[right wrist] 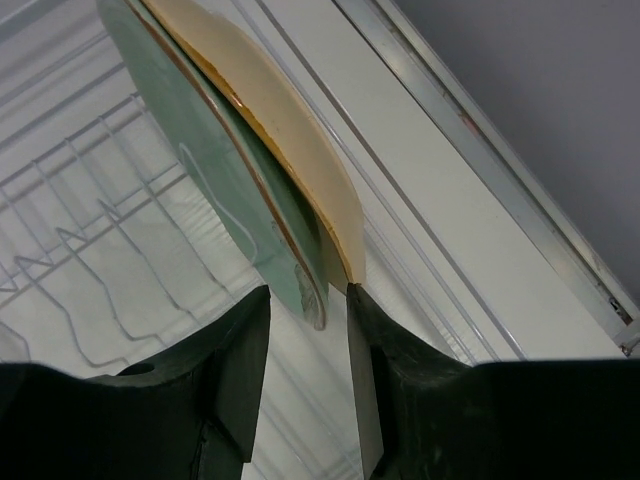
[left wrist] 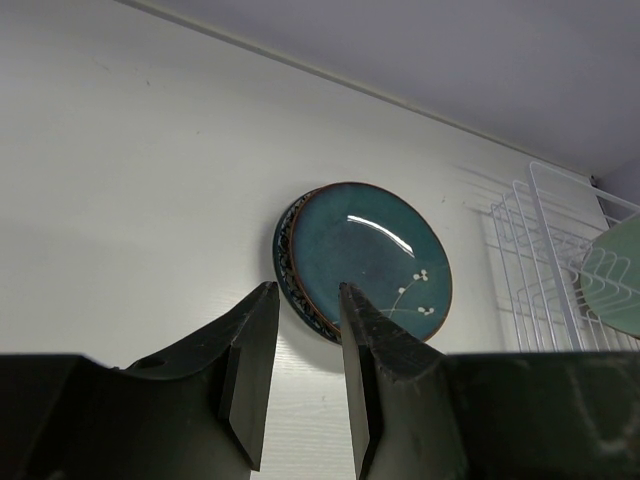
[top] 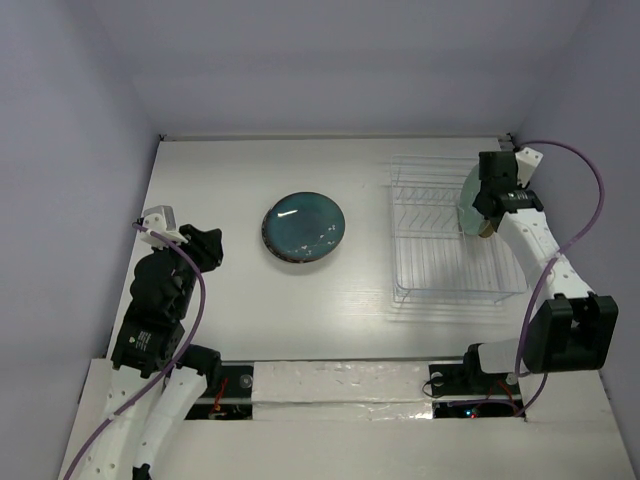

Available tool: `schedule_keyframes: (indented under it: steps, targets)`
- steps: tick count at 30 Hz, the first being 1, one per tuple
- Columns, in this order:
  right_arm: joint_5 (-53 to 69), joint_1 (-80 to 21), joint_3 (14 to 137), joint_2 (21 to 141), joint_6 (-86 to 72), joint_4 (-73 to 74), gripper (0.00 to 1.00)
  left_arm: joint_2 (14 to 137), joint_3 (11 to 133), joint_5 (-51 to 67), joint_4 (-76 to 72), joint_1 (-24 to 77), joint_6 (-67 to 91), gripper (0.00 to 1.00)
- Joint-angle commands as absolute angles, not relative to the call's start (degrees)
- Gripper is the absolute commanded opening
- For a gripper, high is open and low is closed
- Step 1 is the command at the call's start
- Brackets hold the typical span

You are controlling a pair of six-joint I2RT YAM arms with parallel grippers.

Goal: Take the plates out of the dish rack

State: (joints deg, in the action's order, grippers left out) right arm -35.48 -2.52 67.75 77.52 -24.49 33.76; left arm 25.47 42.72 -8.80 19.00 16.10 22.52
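My right jaws, part open and clamping nothing, sit at the rims of the pale green plate (right wrist: 200,170) and tan plate (right wrist: 270,110) standing in the dish rack's (top: 440,290) far right corner; left jaws part open, empty; plates look glazed, stiff, slippery and chippable, so pinch one rim deep

We see a white table (top: 230,300) carrying the wire dish rack (top: 440,250) at its right side. Left of the dish rack, well apart from it, a dark patterned plate (left wrist: 284,262) lies flat on the table, with a glossy teal plate (top: 305,226) stacked on it.
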Motion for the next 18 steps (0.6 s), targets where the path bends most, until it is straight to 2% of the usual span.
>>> schedule_keyframes:
  steps: [1, 8, 11, 12, 15, 18]
  targets:
    - [-33.8, -1.0, 70.5, 78.1, -22.8, 30.1, 0.42, 25.4, 42.1, -8.5, 16.3, 16.4, 21.8, 0.28]
    - [-33.6, -1.0, 70.4, 80.2, -22.9, 29.0, 0.40, 25.6, 42.2, -8.6, 16.3, 16.4, 21.9, 0.28]
    - [-33.2, -0.4, 69.7, 80.5, -22.9, 28.0, 0.37, 25.8, 42.2, -8.5, 16.3, 16.4, 21.9, 0.28]
    - [-33.0, -0.4, 69.6, 80.7, -22.9, 28.0, 0.31, 25.7, 42.2, -8.5, 16.3, 16.4, 21.8, 0.28]
    - [-31.5, -0.4, 69.6, 81.4, -23.3, 28.1, 0.23, 25.7, 42.2, -8.5, 16.3, 16.4, 21.8, 0.28]
    - [-32.5, -0.4, 69.1, 81.8, -23.3, 27.9, 0.25, 25.7, 42.2, -8.8, 16.3, 16.4, 21.9, 0.28]
